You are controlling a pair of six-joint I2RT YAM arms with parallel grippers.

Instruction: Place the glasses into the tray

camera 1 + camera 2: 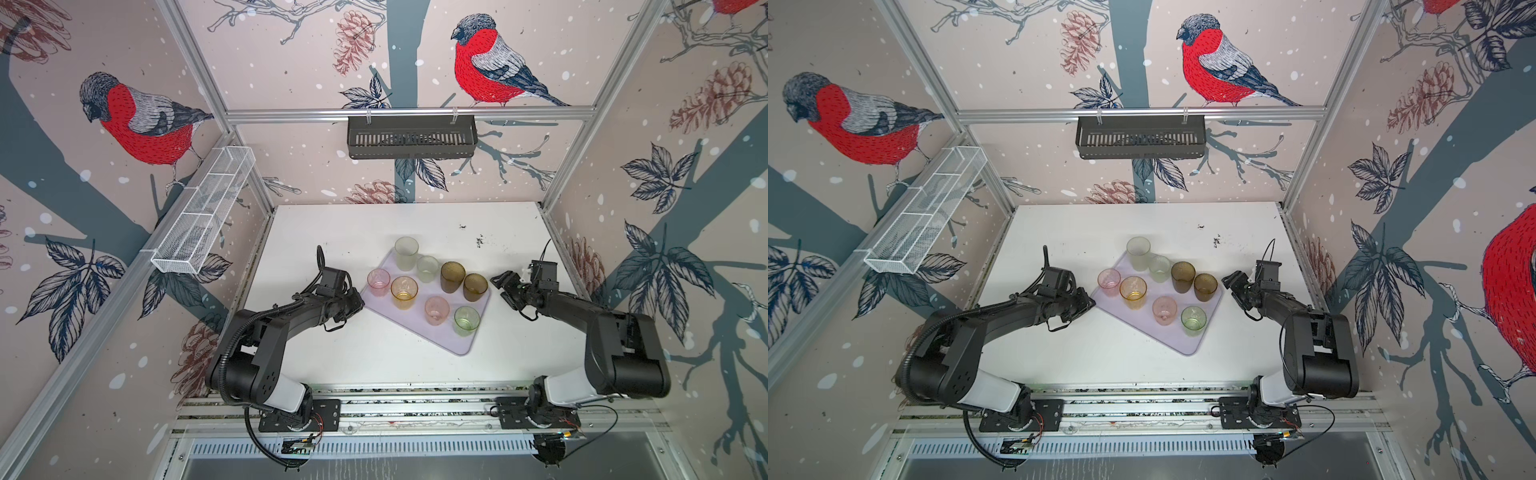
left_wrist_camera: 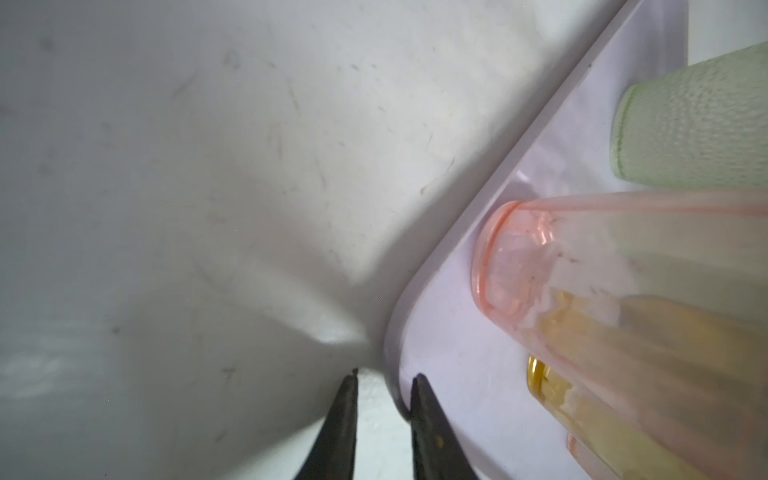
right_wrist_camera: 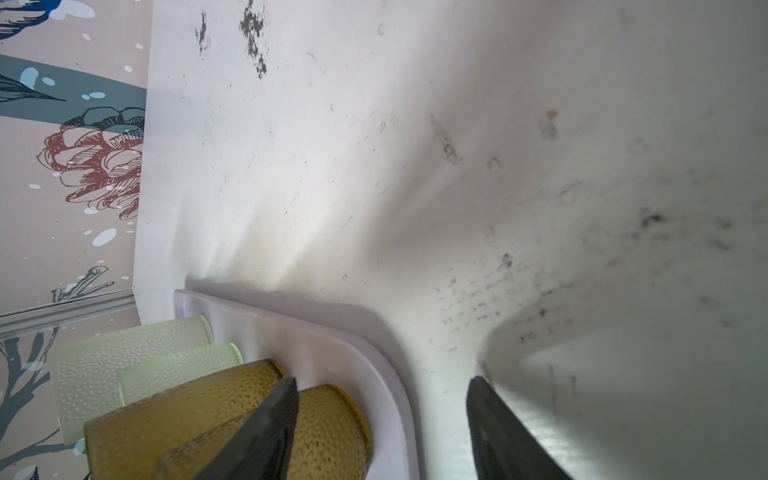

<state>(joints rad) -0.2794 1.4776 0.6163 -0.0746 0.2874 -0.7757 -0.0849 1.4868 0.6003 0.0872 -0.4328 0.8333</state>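
The pale lilac tray lies slantwise mid-table in both top views, with several glasses upright in it: two frosted, two brown, two pink, one amber, one green. My left gripper is low at the tray's left corner. In the left wrist view its tips stand slightly apart beside the tray rim, near a pink glass. My right gripper hovers open just right of the tray, beside the brown glass, holding nothing.
A black slatted basket hangs on the back rail. A white wire mesh basket hangs on the left wall. Patterned walls close in three sides of the white table, and a metal rail runs along its front.
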